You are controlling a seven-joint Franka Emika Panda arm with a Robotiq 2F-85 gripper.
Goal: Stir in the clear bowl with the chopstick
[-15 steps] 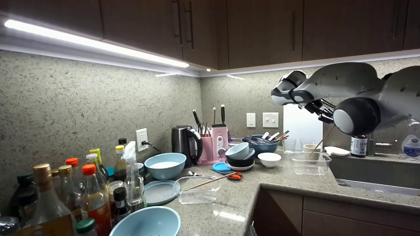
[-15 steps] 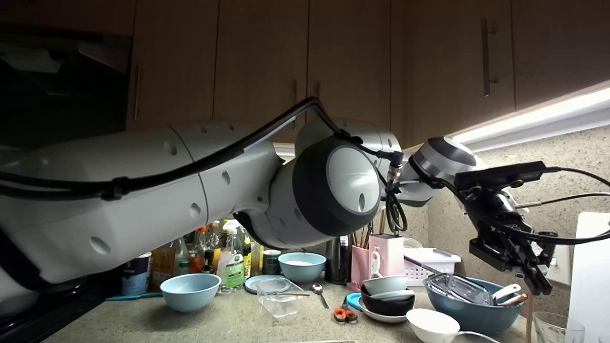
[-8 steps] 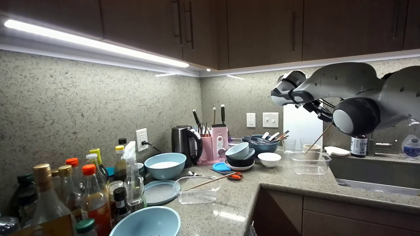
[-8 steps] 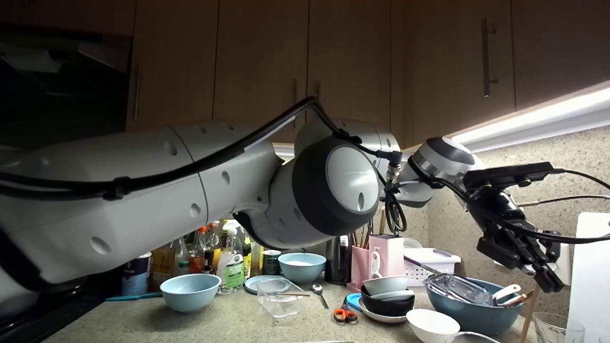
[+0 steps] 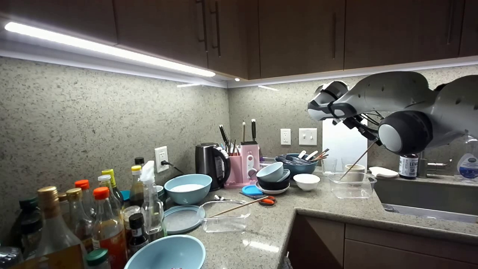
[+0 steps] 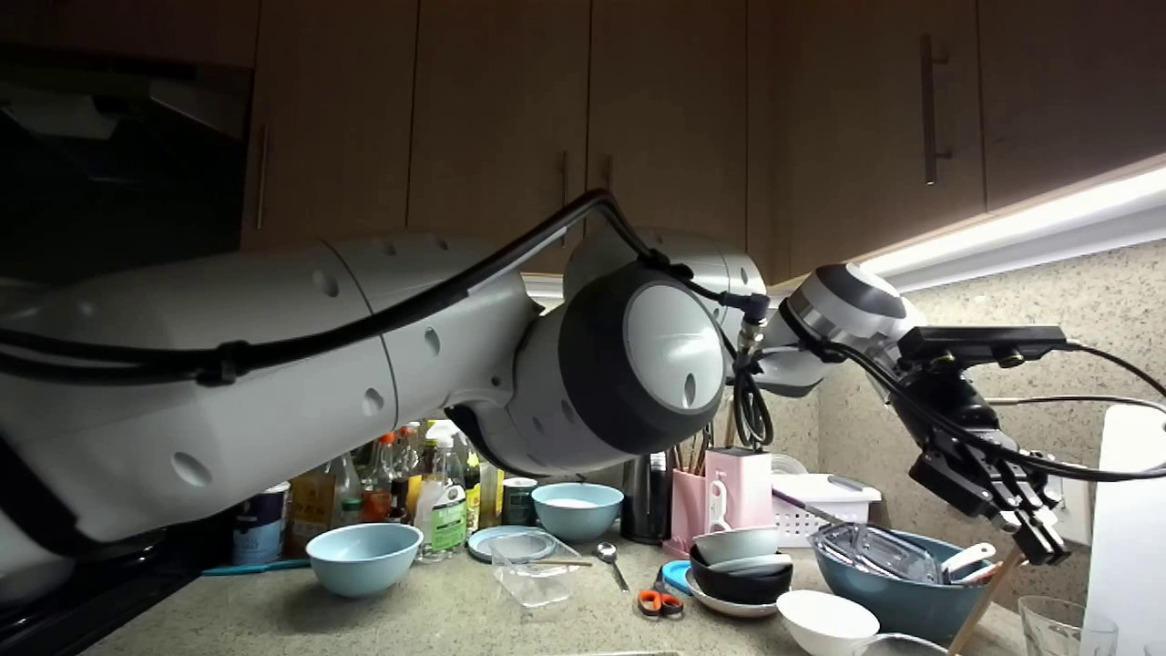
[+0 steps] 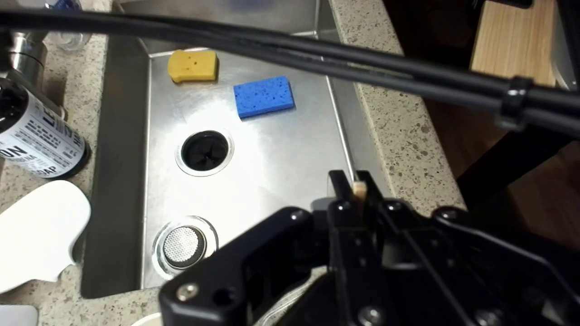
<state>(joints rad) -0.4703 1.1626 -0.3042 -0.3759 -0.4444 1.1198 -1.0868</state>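
Note:
My gripper (image 6: 1043,547) is shut on a wooden chopstick (image 6: 986,601). The chopstick's top end (image 7: 359,190) shows between the fingertips (image 7: 350,179) in the wrist view. In an exterior view the chopstick (image 5: 357,161) slants down to the left. Its lower end is within the outline of a clear rectangular bowl (image 5: 351,192) beside the sink; I cannot tell whether it touches the bowl. The bowl's rim (image 6: 902,640) just shows at the bottom of an exterior view. A similar clear container (image 5: 225,225) with another chopstick (image 5: 239,206) resting in it stands farther left.
A beige cup (image 5: 354,169), drinking glasses (image 5: 329,165) and a white bowl (image 5: 306,182) stand close to the clear bowl. A white spoon rest (image 7: 43,231) and soap bottle (image 7: 43,136) are by the sink (image 7: 290,149). A white board (image 6: 1130,528) leans against the wall.
The chopstick's lower end has swung left in an exterior view, so the chopstick is more slanted. The gripper has tilted and shifted slightly; the chopstick has stayed in its fingers.

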